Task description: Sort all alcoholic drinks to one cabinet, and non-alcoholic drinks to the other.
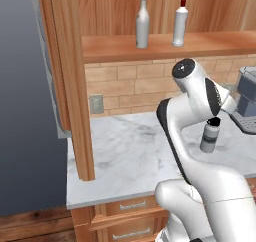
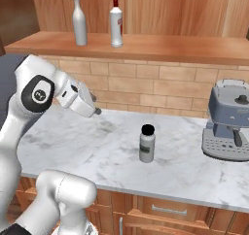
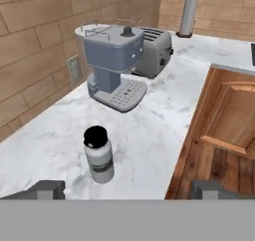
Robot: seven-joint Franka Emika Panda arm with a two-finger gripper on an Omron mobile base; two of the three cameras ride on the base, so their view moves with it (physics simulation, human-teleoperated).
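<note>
Two tall bottles are up on the open wooden cabinet shelf [image 2: 160,47], toward its left end: the plain silver-grey wine-shaped bottle [image 2: 80,21] and, just to its right, the white bottle with the red cap [image 2: 115,22], both upright and a bit apart. Down on the marble counter [image 2: 97,151], a short grey bottle with a black cap [image 2: 147,143] stands near the middle, closer to the front edge. A blue-grey espresso machine [image 2: 229,121] sits by the back wall at the right, with a toaster [image 3: 155,52] behind it in the hand view. The gripper [image 3: 127,189] is spread wide, holding nothing, hovering to the left of the short bottle.
</note>
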